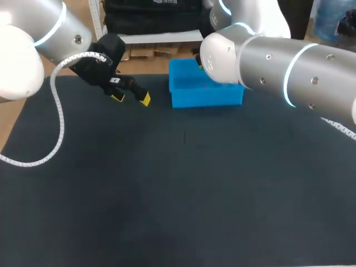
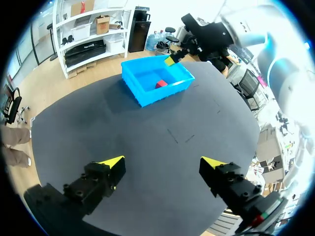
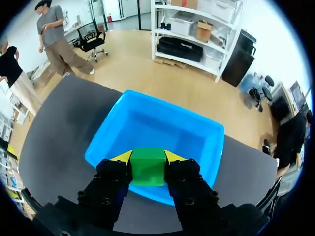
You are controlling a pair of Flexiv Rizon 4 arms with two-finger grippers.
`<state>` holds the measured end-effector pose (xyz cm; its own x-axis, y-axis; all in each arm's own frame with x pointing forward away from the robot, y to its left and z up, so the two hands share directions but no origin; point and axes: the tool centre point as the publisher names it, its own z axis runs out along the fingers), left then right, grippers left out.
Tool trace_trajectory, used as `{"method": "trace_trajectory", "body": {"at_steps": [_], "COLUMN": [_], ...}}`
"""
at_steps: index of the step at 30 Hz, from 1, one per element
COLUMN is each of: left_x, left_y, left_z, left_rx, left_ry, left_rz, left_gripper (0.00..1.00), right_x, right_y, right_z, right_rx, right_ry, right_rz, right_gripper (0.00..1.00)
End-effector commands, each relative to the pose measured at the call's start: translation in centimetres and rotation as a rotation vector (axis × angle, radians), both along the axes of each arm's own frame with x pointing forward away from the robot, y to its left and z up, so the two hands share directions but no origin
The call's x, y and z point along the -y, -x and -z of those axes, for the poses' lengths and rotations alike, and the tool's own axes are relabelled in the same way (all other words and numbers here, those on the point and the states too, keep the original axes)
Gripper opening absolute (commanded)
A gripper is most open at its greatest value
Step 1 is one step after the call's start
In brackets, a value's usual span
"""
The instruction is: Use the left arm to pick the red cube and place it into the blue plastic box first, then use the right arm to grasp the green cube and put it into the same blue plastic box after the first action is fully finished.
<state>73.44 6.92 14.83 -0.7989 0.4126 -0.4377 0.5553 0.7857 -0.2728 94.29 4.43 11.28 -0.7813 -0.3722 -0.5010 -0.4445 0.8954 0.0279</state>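
The blue plastic box point(image 1: 183, 97) stands at the back middle of the dark table. Inside it lies the red cube point(image 2: 161, 84), seen in the left wrist view. My right gripper point(image 3: 147, 160) is shut on the green cube point(image 3: 147, 166) and hangs just above the box; in the head view my right arm hides the cube and gripper. From the left wrist view the right gripper point(image 2: 172, 58) shows over the box's far rim. My left gripper point(image 1: 131, 98) hangs open and holds nothing, left of the box; its tips point(image 2: 112, 162) point toward the box point(image 2: 147, 81).
A dark mat point(image 1: 183, 183) covers the table, with bare surface across the middle and front. My right arm's large silver links point(image 1: 278, 67) reach over the back right of the table, above the box.
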Motion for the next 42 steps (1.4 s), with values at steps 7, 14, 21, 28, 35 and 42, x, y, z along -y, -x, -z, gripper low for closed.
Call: {"method": "trace_trajectory", "body": {"at_steps": [7,14,21,28,35,42], "left_x": [0.0,0.0,0.0,0.0,0.0,0.0], "left_y": [0.0,0.0,0.0,0.0,0.0,0.0], "left_z": [0.0,0.0,0.0,0.0,0.0,0.0], "left_rx": [0.001,0.001,0.001,0.001,0.001,0.001], "left_ry": [0.001,0.001,0.001,0.001,0.001,0.001], "left_rz": [-0.001,-0.001,-0.001,-0.001,-0.001,-0.001], "left_gripper": [1.00,1.00,1.00,1.00,1.00,1.00], "right_x": [-0.2,-0.1,0.1,0.7,1.6,1.8], "right_y": [-0.5,-0.4,0.0,0.6,0.9,1.3], "right_z": [0.3,0.2,-0.6,-2.0,-3.3,-4.6], "right_rx": [0.011,0.014,0.006,0.010,0.037,0.054], "right_ry": [0.008,-0.007,-0.047,-0.088,-0.100,-0.158], "right_rz": [0.040,0.051,0.067,0.085,0.091,0.086], "right_gripper": [1.00,1.00,1.00,1.00,1.00,1.00]}}
